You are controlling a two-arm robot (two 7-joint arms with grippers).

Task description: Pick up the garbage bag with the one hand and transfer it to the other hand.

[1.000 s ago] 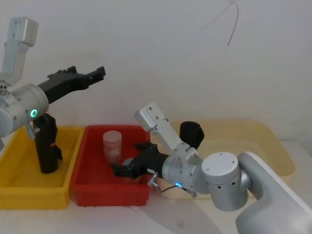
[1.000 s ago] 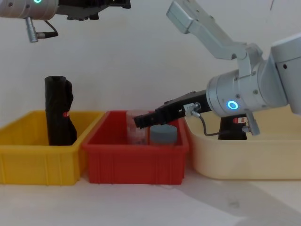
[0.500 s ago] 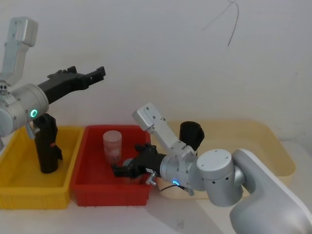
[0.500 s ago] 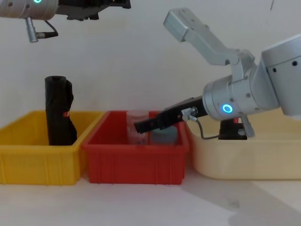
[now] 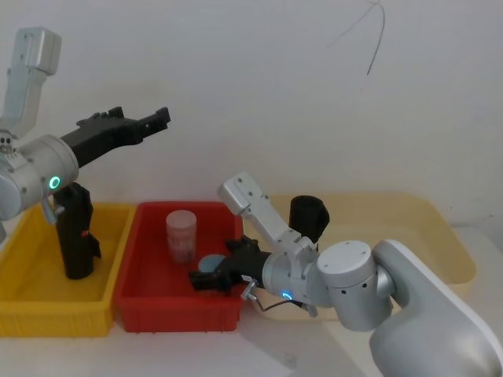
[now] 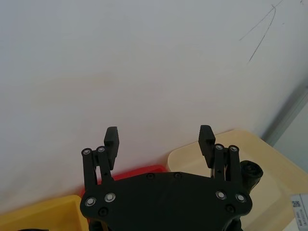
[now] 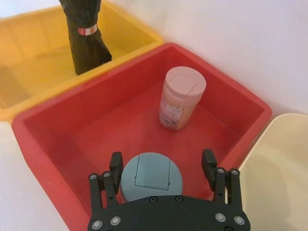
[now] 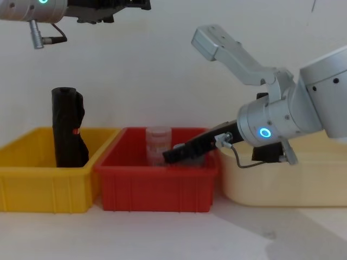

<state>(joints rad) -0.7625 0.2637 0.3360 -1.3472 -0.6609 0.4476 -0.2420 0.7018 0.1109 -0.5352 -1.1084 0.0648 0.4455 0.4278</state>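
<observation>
The garbage bag (image 5: 308,212) stands upright in the beige tub (image 5: 440,228), a black roll whose top also shows in the left wrist view (image 6: 250,171). My left gripper (image 5: 161,118) on the green-ringed wrist hangs high above the bins, open and empty (image 6: 159,139). My right gripper (image 5: 196,279) with the blue ring reaches low into the red bin (image 5: 149,306). It is open, its fingers either side of a blue-lidded jar (image 7: 151,176) without closing on it. Part of the bag is hidden behind the right arm.
A second black roll (image 5: 76,232) with an orange-red mark stands in the yellow bin (image 5: 31,314). A pink-lidded jar (image 7: 180,98) stands in the red bin beyond the blue-lidded one. A white wall runs close behind all three containers.
My right gripper has dropped lower in the red bin and drawn back a little to the right, uncovering the blue lid in the head view. The left arm has not moved.
</observation>
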